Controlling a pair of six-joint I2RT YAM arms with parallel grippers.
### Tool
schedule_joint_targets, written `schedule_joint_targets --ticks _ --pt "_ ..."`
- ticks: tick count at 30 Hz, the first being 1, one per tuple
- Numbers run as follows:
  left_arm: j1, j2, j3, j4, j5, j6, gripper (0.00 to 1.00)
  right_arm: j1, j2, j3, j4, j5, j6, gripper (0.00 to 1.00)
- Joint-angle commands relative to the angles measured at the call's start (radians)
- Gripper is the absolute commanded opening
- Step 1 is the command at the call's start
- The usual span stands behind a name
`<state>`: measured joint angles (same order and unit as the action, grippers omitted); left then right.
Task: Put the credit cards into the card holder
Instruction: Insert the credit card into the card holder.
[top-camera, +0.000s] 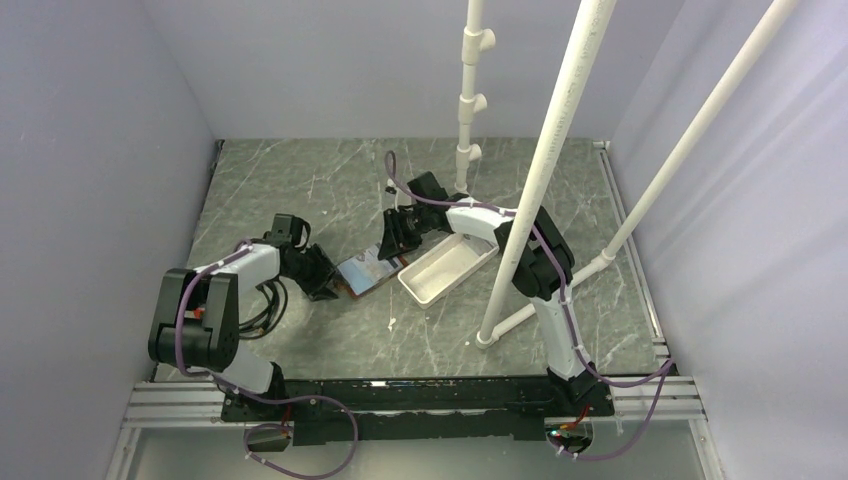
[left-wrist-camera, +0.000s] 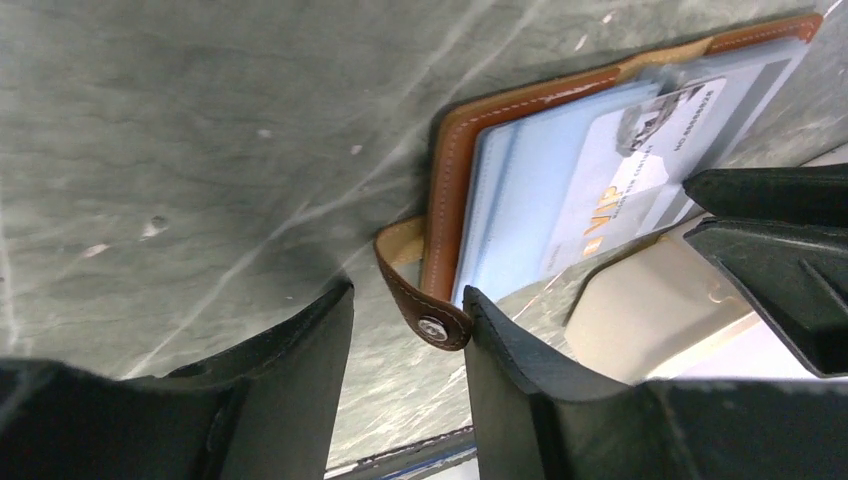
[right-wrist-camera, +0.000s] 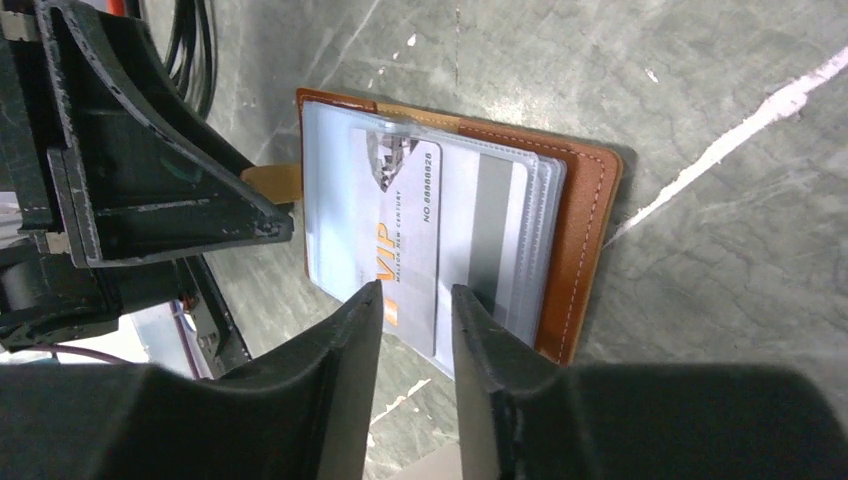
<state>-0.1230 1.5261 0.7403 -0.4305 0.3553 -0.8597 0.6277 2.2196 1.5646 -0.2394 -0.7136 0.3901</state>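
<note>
Card holder (right-wrist-camera: 580, 200) — smooth brown leather, seemingly clear glossy plastic sleeves (right-wrist-camera: 330, 200); table (top-camera: 300, 190) — matt grey marble-look.

Card holder (right-wrist-camera: 585, 220): one. White tray (top-camera: 432, 283): one. VIP card (right-wrist-camera: 400, 230): one legible — further ones uncountable.

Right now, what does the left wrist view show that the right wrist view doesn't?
Only the left wrist view: the round metal snap on the strap of the brown leather wallet, lying inside the open left gripper. Only the right wrist view: black cables. Both: the open right gripper with its tips at the edge of the pale VIP card, the open wallet on the grey marble table, that card in its clear sleeves.
</note>
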Motion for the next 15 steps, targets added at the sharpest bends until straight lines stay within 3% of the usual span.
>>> schedule_joint_targets --ticks 1,8,15 --pt "0.027 -0.03 -0.037 -0.019 -0.074 0.042 0.5 0.008 -0.007 0.028 -0.023 0.033 -0.029 0.3" --pt "0.029 0.041 -0.049 0.031 -0.063 0.043 0.31 0.028 0.021 0.035 -0.018 0.041 -0.029 0.23" --pt "0.013 0.1 -0.034 0.088 -0.018 0.024 0.26 0.064 0.049 0.043 0.003 0.039 -0.015 0.23"
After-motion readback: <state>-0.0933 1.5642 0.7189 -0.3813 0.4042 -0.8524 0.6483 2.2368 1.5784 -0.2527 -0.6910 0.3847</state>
